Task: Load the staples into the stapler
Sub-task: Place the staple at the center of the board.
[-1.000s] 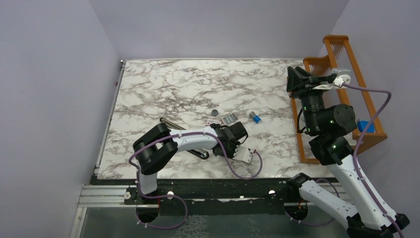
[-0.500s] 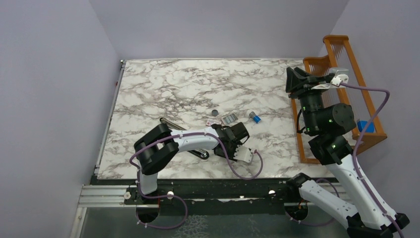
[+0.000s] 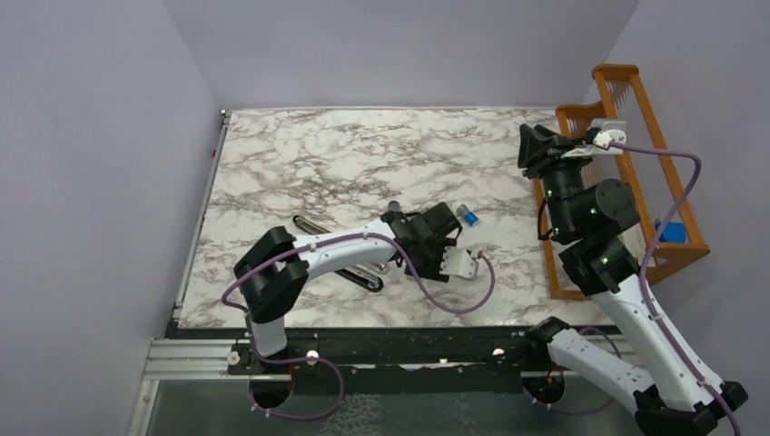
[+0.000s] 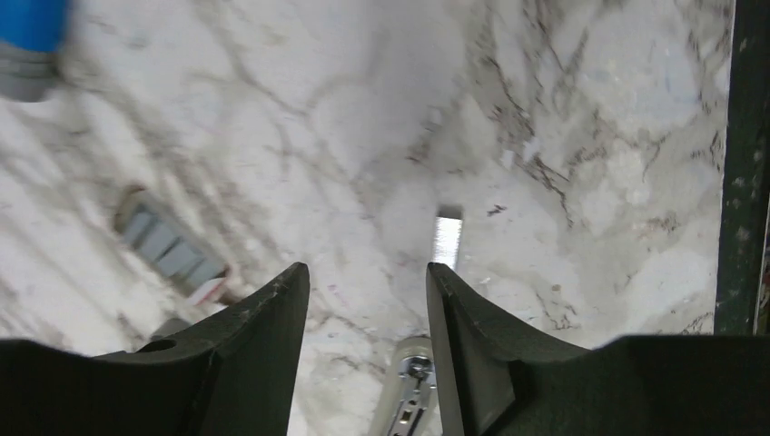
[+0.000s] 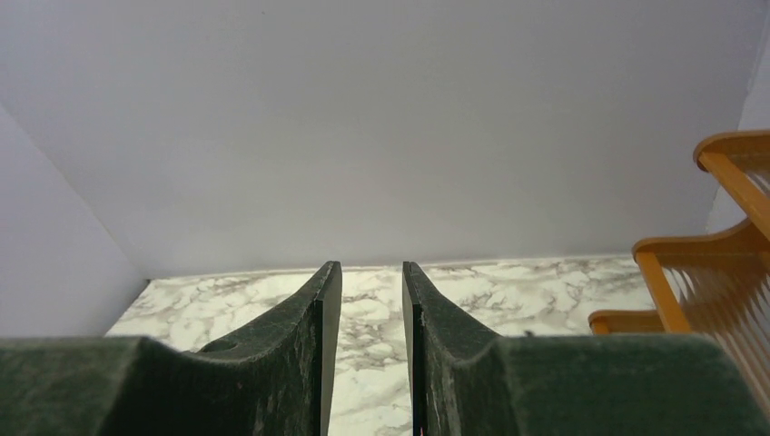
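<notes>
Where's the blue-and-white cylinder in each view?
Top external: blue-and-white cylinder on the table, right of centre.
Left wrist: top-left corner, blurred and cut off by the frame.
Right wrist: not in it.
Shared landmark: marble table, visible in all three.

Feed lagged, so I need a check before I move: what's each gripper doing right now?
Left gripper: jaws open, empty; a staple strip lies just ahead.
Right gripper: jaws narrowly open, empty, held in the air.
</notes>
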`<state>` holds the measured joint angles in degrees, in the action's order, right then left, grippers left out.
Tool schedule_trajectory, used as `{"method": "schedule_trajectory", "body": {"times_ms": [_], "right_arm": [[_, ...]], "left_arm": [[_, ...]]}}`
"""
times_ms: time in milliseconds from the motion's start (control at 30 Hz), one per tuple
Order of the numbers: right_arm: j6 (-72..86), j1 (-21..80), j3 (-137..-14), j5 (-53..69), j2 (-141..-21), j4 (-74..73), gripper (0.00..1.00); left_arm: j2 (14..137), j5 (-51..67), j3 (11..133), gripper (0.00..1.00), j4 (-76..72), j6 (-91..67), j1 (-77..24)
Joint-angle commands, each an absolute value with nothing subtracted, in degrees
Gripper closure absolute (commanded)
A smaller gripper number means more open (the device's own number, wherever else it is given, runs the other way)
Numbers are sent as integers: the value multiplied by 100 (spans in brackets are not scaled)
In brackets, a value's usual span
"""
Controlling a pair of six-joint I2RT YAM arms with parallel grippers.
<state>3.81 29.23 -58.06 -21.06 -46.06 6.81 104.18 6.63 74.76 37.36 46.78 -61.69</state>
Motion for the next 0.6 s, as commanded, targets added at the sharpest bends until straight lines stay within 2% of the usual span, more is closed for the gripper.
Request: {"method": "schedule_trajectory", "body": {"times_ms": [0,100,200,233,333,400,567], "right_arm": [[597,2918,-5973,-2787,-4927,-18,66],[841,2918,-5893,-2882,-5247,-550,62],[1083,2918,-5924,-2311,-5684,-1148,60],[1200,2918,-5957,-2152,-5853,-1366,59],[1413,2918,-5999,-1610,-6313,-1637,60],[1306,2918,-6023,-1184,-6605,-1682,61],[805,2917,-6358,-106,-7430,-1862,61]], "left_arm": [[9544,1565,8166,44,3202,3997,-5553],[9417,1652,8411,42,2909,3301,-4984],[9253,1515,8358,41,2418,2394,-4521],[9217,1339,8306,41,2152,2043,-4382],[9280,19,8353,32,2038,776,-4065],[9405,-413,8489,31,2256,110,-3769],[9293,-326,8097,31,2135,-578,-3217]]}}
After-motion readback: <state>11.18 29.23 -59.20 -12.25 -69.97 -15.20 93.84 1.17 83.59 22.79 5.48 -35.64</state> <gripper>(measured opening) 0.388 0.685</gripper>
